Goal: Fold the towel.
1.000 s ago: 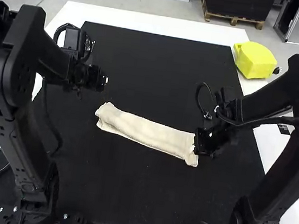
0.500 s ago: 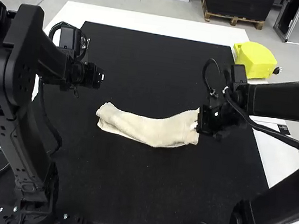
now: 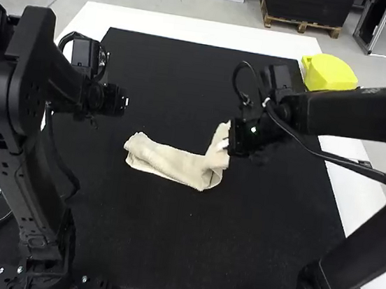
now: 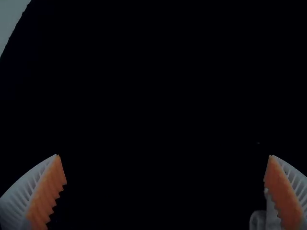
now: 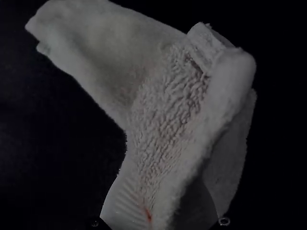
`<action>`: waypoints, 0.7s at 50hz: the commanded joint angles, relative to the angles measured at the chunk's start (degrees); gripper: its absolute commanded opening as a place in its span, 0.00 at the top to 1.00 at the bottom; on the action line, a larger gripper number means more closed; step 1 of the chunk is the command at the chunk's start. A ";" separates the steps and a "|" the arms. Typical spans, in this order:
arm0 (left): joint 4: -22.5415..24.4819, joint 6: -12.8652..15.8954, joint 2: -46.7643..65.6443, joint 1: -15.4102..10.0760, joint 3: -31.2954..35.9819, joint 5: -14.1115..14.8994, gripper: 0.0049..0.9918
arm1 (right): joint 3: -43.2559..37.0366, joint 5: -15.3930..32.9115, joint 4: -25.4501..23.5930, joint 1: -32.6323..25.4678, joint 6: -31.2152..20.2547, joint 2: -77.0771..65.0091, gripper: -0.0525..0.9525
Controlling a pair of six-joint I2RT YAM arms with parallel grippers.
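Inside the right gripper (image 3: 231, 142) — pinched, raised end of the towel (image 3: 176, 164) — the rest leftward

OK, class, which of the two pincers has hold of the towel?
The right pincer: it grips the towel by its raised end, whereas the left pincer is wide open, with nothing between its fingers.

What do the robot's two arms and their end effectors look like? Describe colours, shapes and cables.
The left arm and right arm are black and chunky, with rounded joints and black cables. The left end effector has whitish, ribbed, tapering fingers with orange, jagged pads. The right end effector also has pale ribbing and some orange.
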 commanded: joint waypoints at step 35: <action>0.74 -0.85 -1.37 10.65 -2.88 0.92 0.02 | 20.72 -1.35 7.64 14.23 3.45 22.84 0.97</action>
